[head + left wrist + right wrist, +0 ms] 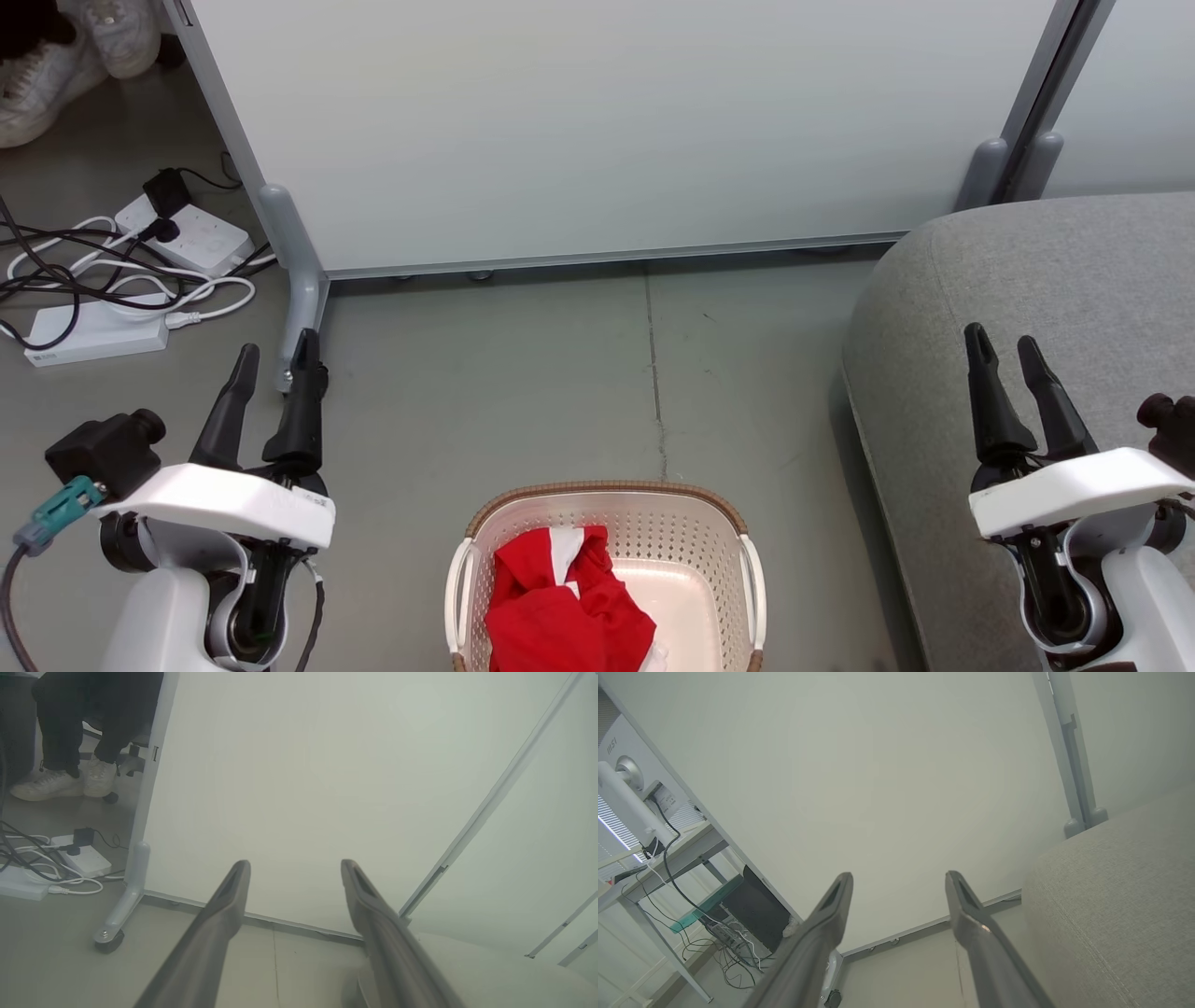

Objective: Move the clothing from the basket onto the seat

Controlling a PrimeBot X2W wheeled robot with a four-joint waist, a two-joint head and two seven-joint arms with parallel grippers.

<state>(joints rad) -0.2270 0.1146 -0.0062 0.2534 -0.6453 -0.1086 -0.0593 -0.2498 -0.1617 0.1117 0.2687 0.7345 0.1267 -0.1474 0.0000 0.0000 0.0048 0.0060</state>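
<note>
The red clothing (565,607) with a white panel lies bunched in the left half of the cream basket (709,532), which stands on the floor at the bottom centre of the head view. The grey seat (1036,280) fills the right side, its rounded corner toward the basket; it also appears as the seat (490,975) and the seat (1120,905) in the wrist views. My left gripper (277,359) hovers open to the left of the basket, well clear of it. My right gripper (1002,347) is open above the seat's edge. Both the left gripper (294,868) and right gripper (899,879) hold nothing.
A pale grey partition panel (597,131) on wheeled feet (301,317) stands across the back. Power strips and tangled cables (121,271) lie on the floor at the left. A person's white shoes (65,47) are at the top left. A desk with a monitor (626,779) stands behind the panel.
</note>
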